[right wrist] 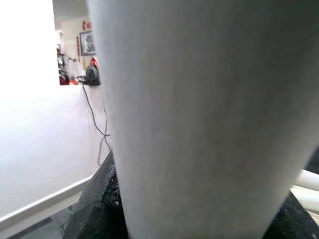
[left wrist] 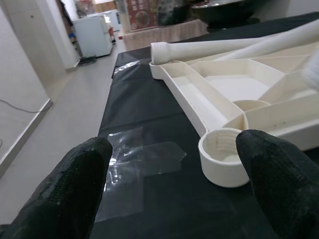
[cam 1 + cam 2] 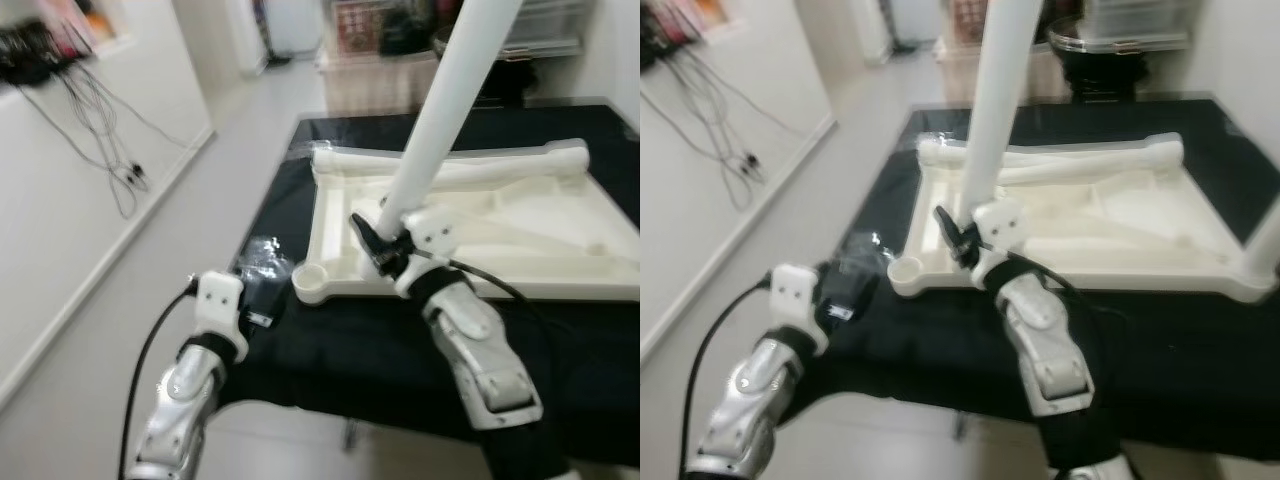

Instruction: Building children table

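We've got the black-covered table [image 3: 330,340] with the upside-down cream tabletop [image 3: 470,235] lying on it — two loose legs rest along its far rim. Head views show our right gripper [image 3: 380,245] clamped around a tall white leg [image 3: 450,100] standing up over the tabletop; its wrist view just gives that leg up close. Left wrist view adds the empty round corner socket [image 2: 223,155] and clear plastic wrap [image 2: 134,164] on the cloth — our left gripper [image 2: 169,184] is spread wide, holding nothing, just short of that socket.
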`<state>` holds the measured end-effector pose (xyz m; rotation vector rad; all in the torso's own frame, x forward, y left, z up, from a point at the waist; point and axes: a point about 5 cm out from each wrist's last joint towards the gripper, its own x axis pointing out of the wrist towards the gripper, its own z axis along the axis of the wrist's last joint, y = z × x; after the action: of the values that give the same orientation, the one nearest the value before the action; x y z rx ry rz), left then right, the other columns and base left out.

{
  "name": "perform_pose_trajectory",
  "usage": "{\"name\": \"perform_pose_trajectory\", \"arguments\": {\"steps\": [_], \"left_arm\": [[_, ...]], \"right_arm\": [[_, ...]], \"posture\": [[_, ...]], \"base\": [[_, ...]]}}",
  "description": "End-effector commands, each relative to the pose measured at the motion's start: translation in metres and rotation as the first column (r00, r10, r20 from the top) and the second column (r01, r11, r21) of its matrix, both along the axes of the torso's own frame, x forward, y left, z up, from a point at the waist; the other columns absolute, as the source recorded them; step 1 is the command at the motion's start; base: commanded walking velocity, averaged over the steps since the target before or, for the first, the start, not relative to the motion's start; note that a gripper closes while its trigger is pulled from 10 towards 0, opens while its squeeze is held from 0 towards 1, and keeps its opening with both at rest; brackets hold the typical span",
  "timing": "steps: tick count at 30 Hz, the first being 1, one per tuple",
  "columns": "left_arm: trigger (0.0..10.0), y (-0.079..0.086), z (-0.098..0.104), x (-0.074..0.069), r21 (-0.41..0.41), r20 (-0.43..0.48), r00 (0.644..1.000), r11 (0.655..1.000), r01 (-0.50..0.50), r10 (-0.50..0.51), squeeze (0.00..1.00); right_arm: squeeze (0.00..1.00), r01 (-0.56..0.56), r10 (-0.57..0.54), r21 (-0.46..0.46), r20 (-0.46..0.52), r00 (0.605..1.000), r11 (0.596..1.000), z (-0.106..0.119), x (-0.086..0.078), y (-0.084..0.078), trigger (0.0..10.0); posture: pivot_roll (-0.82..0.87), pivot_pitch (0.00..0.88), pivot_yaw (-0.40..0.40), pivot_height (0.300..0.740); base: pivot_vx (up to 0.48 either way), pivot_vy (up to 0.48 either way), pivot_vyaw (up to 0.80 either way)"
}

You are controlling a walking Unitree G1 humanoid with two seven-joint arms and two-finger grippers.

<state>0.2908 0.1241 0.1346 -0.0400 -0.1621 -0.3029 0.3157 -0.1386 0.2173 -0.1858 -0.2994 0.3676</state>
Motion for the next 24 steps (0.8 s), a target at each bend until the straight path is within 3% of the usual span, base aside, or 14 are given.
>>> {"name": "perform_pose_trajectory", "arguments": {"steps": [1, 7, 15, 16, 24], "left_arm": [[10.0, 0.002, -0.001, -0.001, 0.007, -0.004, 1.0, 1.0, 0.002, -0.002, 0.0], [10.0, 0.001, -0.001, -0.001, 0.005, -0.007, 1.0, 1.0, 0.012, -0.012, 0.0], [10.0, -0.004, -0.001, -0.001, -0.01, -0.019, 0.998, 0.999, 0.054, -0.054, 0.0], [10.0, -0.004, -0.001, -0.002, -0.011, -0.018, 0.998, 0.998, 0.058, -0.058, 0.0], [10.0, -0.005, -0.001, -0.002, -0.008, -0.021, 0.997, 0.998, 0.068, -0.069, 0.0]], "right_arm": [[0.0, -0.024, 0.024, 0.005, 0.022, 0.999, 1.0, 0.005, 0.0, 0.005, 10.0], [0.0, -0.021, 0.021, 0.009, 0.028, 0.999, 1.0, 0.009, 0.003, 0.003, 10.0], [0.0, 0.038, -0.037, -0.012, 0.057, 0.998, 0.999, 0.017, 0.013, -0.001, 10.0], [0.0, 0.052, -0.053, 0.026, 0.052, 0.997, 0.998, 0.017, 0.014, -0.002, 10.0], [0.0, 0.083, -0.085, 0.054, 0.039, 0.996, 0.995, 0.015, 0.016, -0.002, 10.0]], "posture": [[-0.04, 0.043, 0.121, 0.74], [-0.03, 0.045, 0.115, 0.74], [-0.02, 0.053, 0.101, 0.74], [-0.02, 0.055, 0.098, 0.74], [-0.02, 0.06, 0.101, 0.74]], "base": [[0.0, 0.0, 0.8], [0.0, 0.0, 0.8], [0.0, 0.0, 0.1], [0.0, 0.0, 0.8], [0.15, 0.0, 0.1]]}}
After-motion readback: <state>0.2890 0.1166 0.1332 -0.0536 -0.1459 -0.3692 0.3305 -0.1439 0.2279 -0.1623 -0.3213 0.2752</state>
